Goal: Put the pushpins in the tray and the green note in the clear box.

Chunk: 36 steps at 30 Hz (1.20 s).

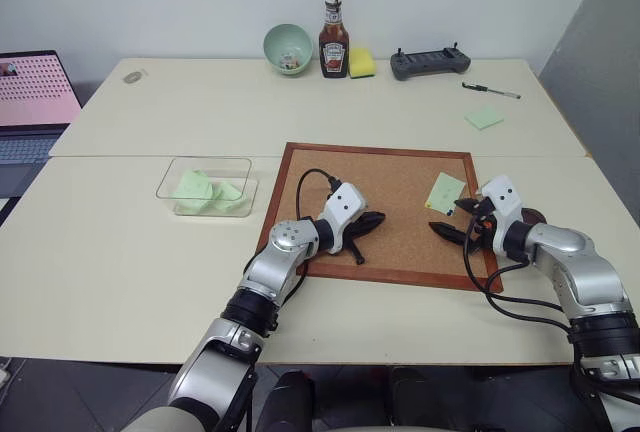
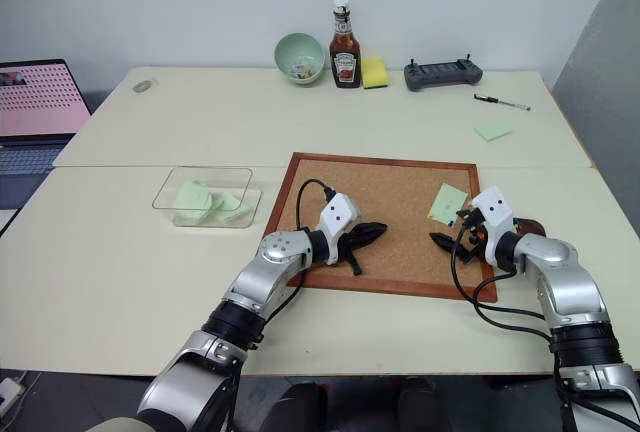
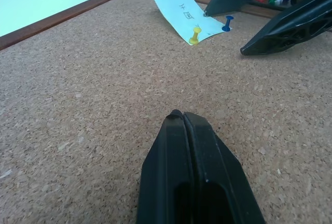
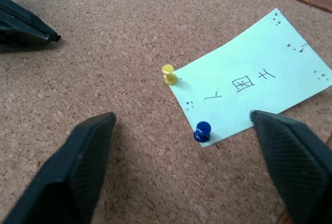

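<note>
While your right gripper hovers with fingers spread over the cork board, the green note lies just ahead at about its 1 o'clock, pinned at the near edge by a yellow pushpin and a blue pushpin. Its long axis runs away toward 2 o'clock. Your left gripper, shut and empty, rests farther off; the clear box sits on the worktop at the board's 9 o'clock.
</note>
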Motion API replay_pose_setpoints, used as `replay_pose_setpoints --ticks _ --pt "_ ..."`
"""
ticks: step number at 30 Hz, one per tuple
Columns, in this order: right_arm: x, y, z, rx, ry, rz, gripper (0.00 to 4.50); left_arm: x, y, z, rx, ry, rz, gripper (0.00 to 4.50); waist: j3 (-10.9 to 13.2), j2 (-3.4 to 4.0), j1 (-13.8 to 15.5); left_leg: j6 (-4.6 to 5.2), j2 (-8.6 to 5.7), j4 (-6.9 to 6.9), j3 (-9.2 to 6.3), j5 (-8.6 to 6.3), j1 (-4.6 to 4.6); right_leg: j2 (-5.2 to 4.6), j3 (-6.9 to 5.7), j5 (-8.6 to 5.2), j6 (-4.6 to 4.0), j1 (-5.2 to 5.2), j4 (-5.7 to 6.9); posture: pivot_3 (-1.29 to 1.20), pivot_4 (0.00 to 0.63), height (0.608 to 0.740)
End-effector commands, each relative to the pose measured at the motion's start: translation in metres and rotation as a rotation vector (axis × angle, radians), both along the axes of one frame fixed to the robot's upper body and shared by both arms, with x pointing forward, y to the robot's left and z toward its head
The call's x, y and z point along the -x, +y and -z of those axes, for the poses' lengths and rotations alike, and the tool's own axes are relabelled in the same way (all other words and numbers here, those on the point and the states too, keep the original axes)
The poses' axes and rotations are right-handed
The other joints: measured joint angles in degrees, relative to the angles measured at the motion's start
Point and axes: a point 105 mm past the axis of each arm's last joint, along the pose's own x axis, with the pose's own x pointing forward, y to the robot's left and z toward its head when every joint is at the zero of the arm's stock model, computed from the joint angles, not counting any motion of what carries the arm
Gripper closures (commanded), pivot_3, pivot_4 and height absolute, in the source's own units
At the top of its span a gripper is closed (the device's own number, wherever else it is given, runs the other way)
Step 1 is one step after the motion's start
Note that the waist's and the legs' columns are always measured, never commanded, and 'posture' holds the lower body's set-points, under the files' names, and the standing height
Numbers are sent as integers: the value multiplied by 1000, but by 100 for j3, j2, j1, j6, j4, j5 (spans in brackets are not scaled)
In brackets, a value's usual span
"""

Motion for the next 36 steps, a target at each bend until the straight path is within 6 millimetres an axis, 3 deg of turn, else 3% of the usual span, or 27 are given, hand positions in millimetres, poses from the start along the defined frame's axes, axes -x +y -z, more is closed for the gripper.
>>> replay_pose_setpoints --ticks 1,17,30,36 --pt "-4 -4 -18 8 -67 -4 1331 3 5 19 -46 52 -22 4500 0 0 -1 0 0 0 0 0 0 0 0 0 0 0 0 0 150 740" --pt "-4 -10 -29 13 -101 -11 4459 4 6 20 -57 47 -19 4500 0 0 -6 0 0 -1 0 0 0 0 0 0 0 -1 -1 0 150 740" --pt "3 -3 -33 23 -128 -68 4459 5 6 22 -59 49 -19 4500 0 0 -6 0 0 -2 0 0 0 0 0 0 0 -1 -1 0 150 740" --pt "1 -6 -28 92 -138 -61 3370 5 5 22 -58 50 -19 4500 0 0 -5 0 0 -2 0 0 0 0 0 0 0 -1 -1 0 150 740"
